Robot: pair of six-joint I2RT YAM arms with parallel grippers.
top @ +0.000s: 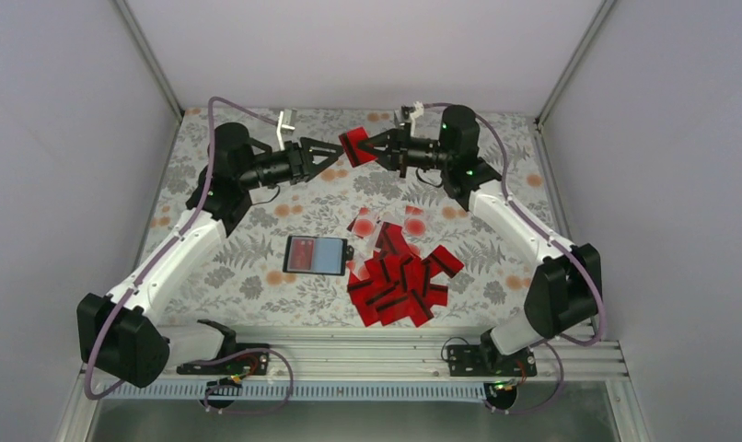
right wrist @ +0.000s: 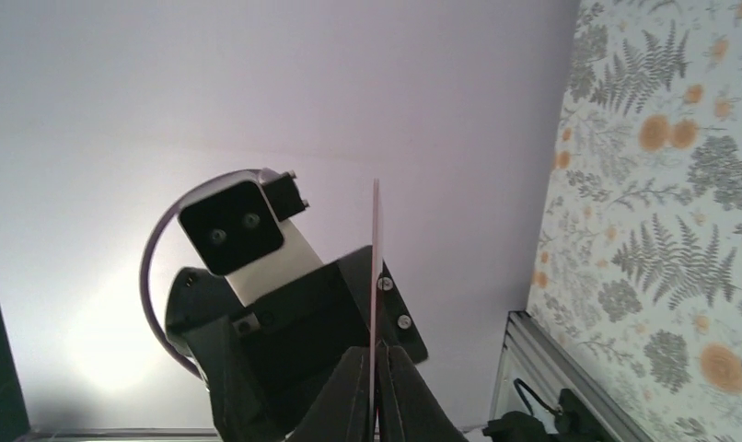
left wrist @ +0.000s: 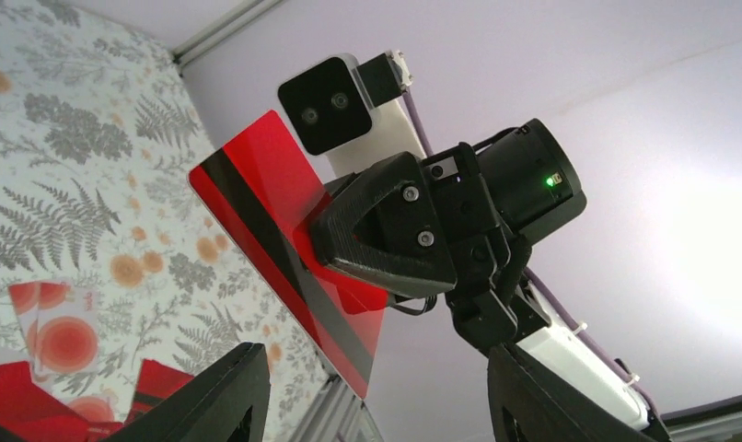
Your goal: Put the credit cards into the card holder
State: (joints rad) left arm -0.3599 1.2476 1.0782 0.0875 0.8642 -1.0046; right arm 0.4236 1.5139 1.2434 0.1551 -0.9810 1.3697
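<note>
Right gripper (top: 369, 145): jaws shut on one red card (top: 351, 147), held in the air over the far side of the table, at 12 o'clock from the card holder (top: 316, 255). The left wrist view shows the card's black stripe; the right wrist view shows the card edge-on.

Left gripper (top: 338, 157): faces that card from its 9 o'clock side, jaws partly spread, nothing held. Contact with the card cannot be determined.

Card holder: lies open and flat on the flowered cloth (top: 238, 276).

Pile of cards (top: 399, 281): lies just beside the holder, at its 3 to 4 o'clock.
</note>
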